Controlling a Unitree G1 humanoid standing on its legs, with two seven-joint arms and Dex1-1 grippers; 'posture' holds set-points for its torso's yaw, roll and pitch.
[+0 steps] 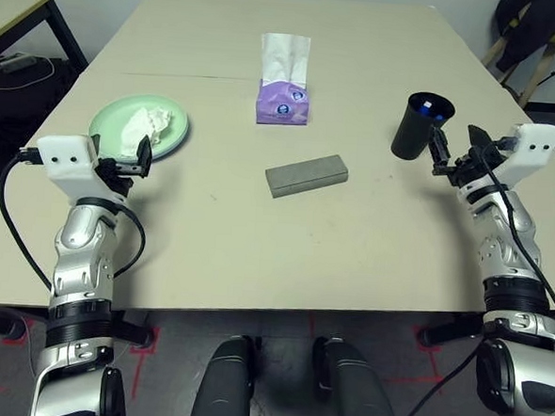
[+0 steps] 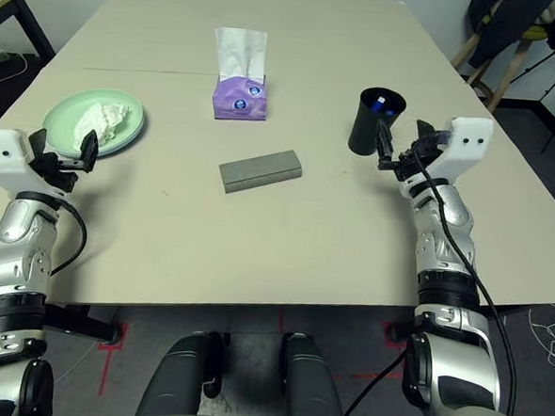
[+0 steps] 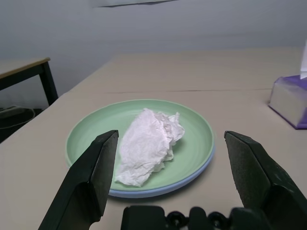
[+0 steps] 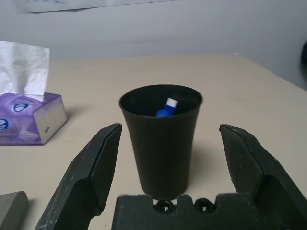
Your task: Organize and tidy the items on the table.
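Note:
A pale green plate [image 1: 113,123] sits stacked on a light blue plate [image 3: 192,175] at the left of the beige table [image 1: 256,254], with a crumpled white tissue [image 3: 148,143] lying on it. My left gripper [image 1: 120,156] is open just short of the plates' near rim, touching nothing. The black cup [image 4: 162,139] stands at the right with a blue and white pen [image 4: 165,108] inside. My right gripper [image 4: 172,129] is open just short of the cup, its fingers on either side. The grey glasses case [image 1: 306,175] lies mid-table. A purple tissue box [image 1: 283,103] stands behind it. The sunglasses are out of view.
A smaller dark-legged side table [image 1: 16,8] stands at the far left with cables [image 1: 13,65] under it. A chair draped with dark clothing [image 1: 538,35] stands off the table's far right corner. A thin seam [image 1: 191,76] crosses the tabletop.

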